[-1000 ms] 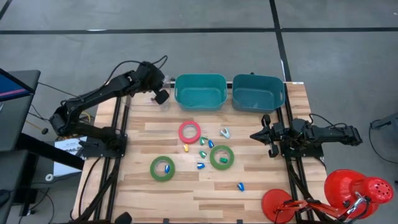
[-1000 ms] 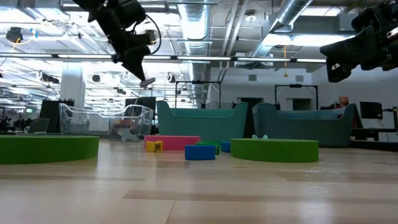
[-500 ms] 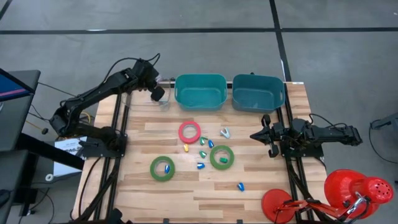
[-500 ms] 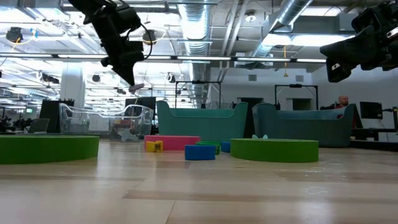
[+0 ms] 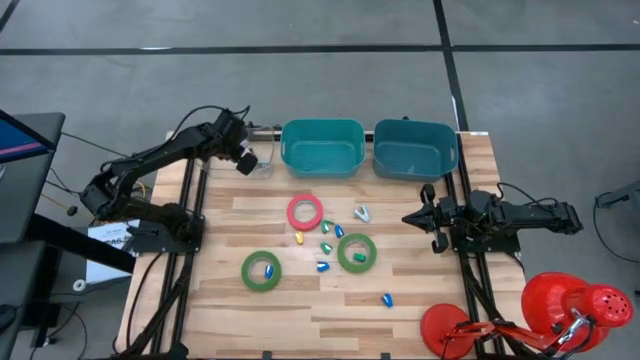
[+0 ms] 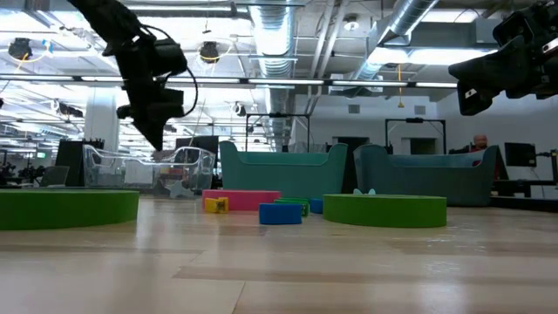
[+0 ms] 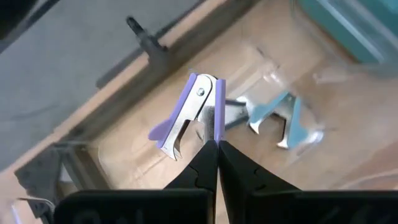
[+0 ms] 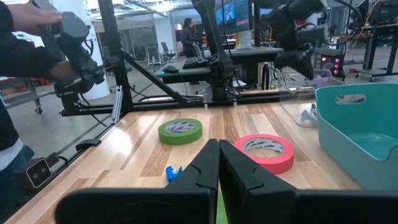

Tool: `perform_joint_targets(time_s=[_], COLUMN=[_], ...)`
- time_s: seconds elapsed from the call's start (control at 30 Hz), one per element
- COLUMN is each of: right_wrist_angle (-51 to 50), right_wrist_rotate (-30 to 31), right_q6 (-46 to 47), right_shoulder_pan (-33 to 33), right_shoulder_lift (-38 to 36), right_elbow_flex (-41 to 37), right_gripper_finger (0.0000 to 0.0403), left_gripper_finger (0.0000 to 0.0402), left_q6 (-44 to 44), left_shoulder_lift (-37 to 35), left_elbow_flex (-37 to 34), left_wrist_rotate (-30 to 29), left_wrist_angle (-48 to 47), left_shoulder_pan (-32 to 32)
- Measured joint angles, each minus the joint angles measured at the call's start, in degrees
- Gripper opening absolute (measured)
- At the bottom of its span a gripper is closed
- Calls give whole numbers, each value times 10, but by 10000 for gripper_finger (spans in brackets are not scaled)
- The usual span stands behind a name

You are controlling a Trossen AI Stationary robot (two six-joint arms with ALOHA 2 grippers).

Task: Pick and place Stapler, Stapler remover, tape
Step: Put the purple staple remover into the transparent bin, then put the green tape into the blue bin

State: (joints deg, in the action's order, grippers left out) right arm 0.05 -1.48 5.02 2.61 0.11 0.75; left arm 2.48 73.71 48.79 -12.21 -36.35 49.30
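Note:
My left gripper (image 5: 246,160) is at the table's far left corner, shut on a purple staple remover (image 7: 191,113), over a clear tub (image 6: 148,169). A light blue staple remover (image 7: 281,119) lies in that tub. The pink-red tape roll (image 5: 305,212) and two green rolls (image 5: 261,271) (image 5: 357,252) lie flat mid-table. Another pale staple remover (image 5: 362,213) and several tiny coloured pieces lie among them. My right gripper (image 5: 426,217) hovers shut at the right edge, above the table. My left gripper pinches the purple staple remover by one purple side plate (image 7: 217,111) between its two fingers. The fingers point down at it from above. The remover is lifted clear, and its metal claws (image 7: 175,144) point back toward the gripper's body.
Two teal bins (image 5: 322,148) (image 5: 415,149) stand side by side at the far edge, right of the clear tub. Red lamp-like things (image 5: 560,305) sit off the near right corner. A person's dark sleeve (image 8: 18,50) shows in the room beyond the table.
My left gripper has moved toward the table's left edge and down, carrying the purple staple remover away from the left teal bin and over the clear tub. It has stayed shut on the remover.

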Motion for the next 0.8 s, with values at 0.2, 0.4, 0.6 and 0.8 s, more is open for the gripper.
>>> perform_joint_targets(time_s=[0.2, 0.4, 0.6, 0.8], right_wrist_angle=[0, 0, 0, 0], right_wrist_rotate=[0, 0, 0, 0], right_q6=[0, 0, 0, 0], right_shoulder_pan=[0, 0, 0, 0], right_shoulder_lift=[0, 0, 0, 0], right_elbow_flex=[0, 0, 0, 0], right_gripper_finger=[0, 0, 0, 0], left_gripper_finger=[6, 35, 106, 154], left_q6=[0, 0, 0, 0], left_shoulder_lift=[0, 0, 0, -10], left_elbow_flex=[-16, -18, -18, -18], left_wrist_rotate=[0, 6, 13, 13], left_wrist_angle=[0, 0, -1, -1], left_shoulder_pan=[0, 0, 0, -8])
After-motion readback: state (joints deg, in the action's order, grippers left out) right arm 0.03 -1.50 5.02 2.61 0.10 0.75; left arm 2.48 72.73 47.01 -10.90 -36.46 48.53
